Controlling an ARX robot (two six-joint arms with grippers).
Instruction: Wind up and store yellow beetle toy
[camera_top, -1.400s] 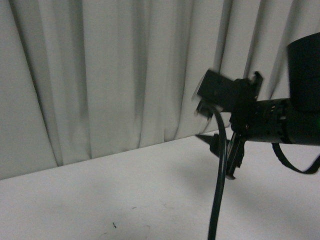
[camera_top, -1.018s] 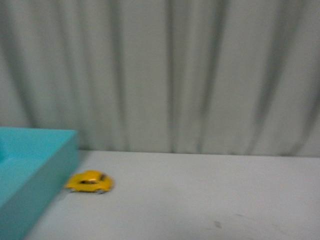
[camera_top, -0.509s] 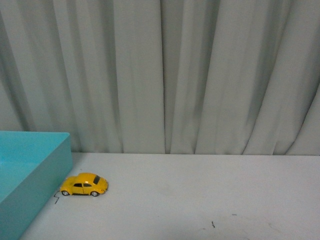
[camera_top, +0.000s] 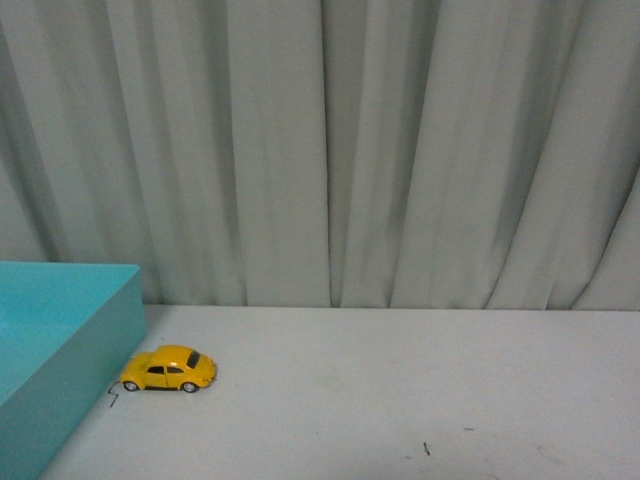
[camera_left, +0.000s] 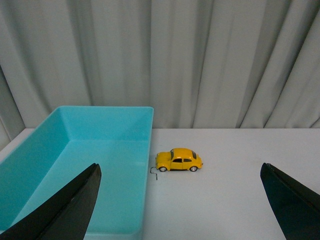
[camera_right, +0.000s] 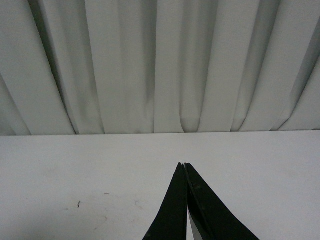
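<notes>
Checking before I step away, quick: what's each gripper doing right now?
Left gripper: open, holding nothing.
Right gripper: shut, holding nothing.

The yellow beetle toy (camera_top: 168, 369) (camera_left: 179, 160) is a small car with a rounded roof, dark windows and black wheels with silver hubs. It stands upright on all four wheels on the white desk (camera_top: 400, 400), free of any grip. Its long axis runs parallel to the desk's far edge, one full side facing the front view. It sits in the left part of the desk, nearer the far edge than the near one, just beside the right wall of the turquoise bin (camera_top: 70, 340), with a narrow gap between them.
</notes>
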